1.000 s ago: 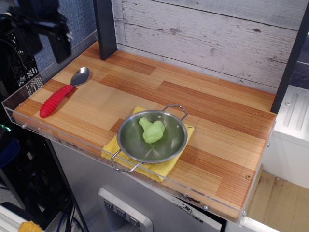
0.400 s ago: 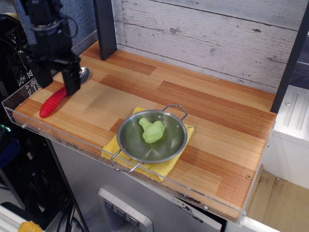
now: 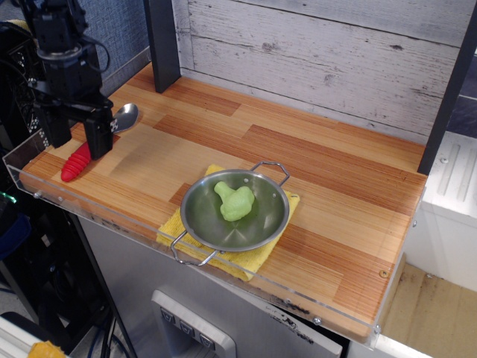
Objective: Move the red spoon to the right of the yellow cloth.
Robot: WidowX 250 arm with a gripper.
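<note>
The red spoon [image 3: 80,158] lies at the table's far left, its silver bowl [image 3: 125,116] pointing to the back and its red ribbed handle toward the front edge. My gripper [image 3: 77,139] is open and hangs low over the middle of the handle, one black finger on each side of it, hiding part of the spoon. The yellow cloth [image 3: 246,257] lies near the front edge at the middle of the table, mostly covered by a round steel pan [image 3: 235,210].
A green lumpy toy [image 3: 235,201] sits in the pan. A dark post [image 3: 162,45] stands at the back left and a whitewashed plank wall [image 3: 313,60] behind. A clear acrylic rim [image 3: 89,212] runs along the table's front and left edges.
My gripper came down from high at the left, then moved a little left and forward, and now straddles the spoon's handle. The spoon, pan and cloth have not moved.
</note>
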